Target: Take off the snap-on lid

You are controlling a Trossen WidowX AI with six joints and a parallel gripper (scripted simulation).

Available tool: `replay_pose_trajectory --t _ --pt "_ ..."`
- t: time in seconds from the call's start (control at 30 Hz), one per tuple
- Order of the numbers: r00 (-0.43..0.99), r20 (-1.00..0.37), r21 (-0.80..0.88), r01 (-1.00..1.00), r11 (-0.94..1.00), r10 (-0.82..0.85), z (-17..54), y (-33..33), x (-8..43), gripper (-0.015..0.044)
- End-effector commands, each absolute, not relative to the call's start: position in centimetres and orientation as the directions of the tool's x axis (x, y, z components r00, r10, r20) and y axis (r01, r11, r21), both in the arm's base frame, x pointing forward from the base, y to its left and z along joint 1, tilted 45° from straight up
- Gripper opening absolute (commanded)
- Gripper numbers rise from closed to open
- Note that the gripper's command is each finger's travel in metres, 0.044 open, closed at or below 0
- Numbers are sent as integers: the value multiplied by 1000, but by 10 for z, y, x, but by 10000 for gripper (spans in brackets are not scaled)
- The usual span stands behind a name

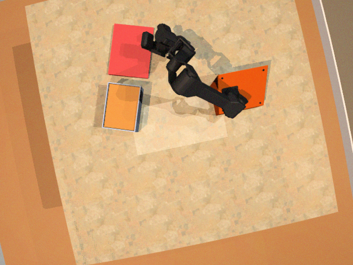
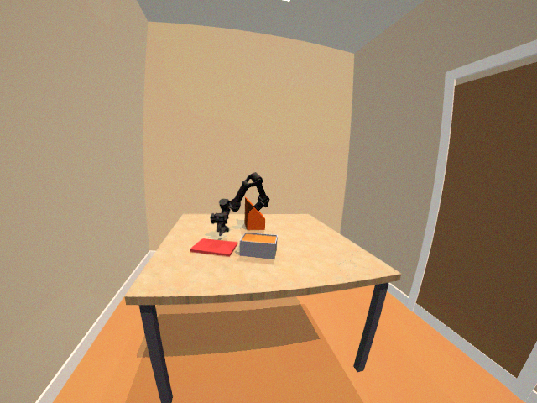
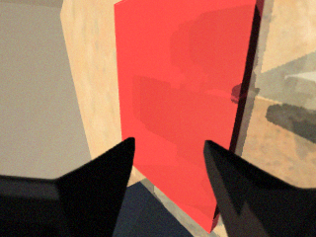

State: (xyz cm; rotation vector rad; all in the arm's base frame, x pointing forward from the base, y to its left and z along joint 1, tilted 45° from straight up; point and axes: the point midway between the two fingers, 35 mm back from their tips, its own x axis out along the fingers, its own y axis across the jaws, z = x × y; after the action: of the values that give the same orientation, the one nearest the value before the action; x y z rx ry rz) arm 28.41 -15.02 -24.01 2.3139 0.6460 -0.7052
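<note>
The red lid (image 1: 128,64) (image 2: 213,248) (image 3: 183,114) lies on the table beside the storage box. It looks flat, its smooth face up and no raised rim showing. The grey-blue box (image 1: 137,122) (image 2: 258,250) (image 3: 148,214) stands upright and uncovered, its orange inside (image 1: 121,108) (image 2: 259,238) showing. My gripper (image 2: 221,232) (image 3: 170,142) is open and empty, just above the lid's edge on the arm's side. In the wrist view the lid shows beyond and between the separated fingertips. In the top view the arm hides the fingertips and a small part of the lid's edge.
An orange wedge-shaped block (image 1: 253,85) (image 2: 256,220) with dark dots stands by the arm's base, partly under the arm. The box is close to one short side of the lid, with a narrow gap between them. The table's edge (image 2: 260,292) runs beyond both.
</note>
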Motion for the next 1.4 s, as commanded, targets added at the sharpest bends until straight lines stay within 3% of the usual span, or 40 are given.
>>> replay_pose_trajectory --t 0.0,0.2,1.37 --pt "736 -624 421 600 -680 263 -240 -150 283 301" --pt "736 -624 421 600 -680 263 -238 -147 271 440" --pt "733 -628 419 602 -679 262 -223 -143 218 440"
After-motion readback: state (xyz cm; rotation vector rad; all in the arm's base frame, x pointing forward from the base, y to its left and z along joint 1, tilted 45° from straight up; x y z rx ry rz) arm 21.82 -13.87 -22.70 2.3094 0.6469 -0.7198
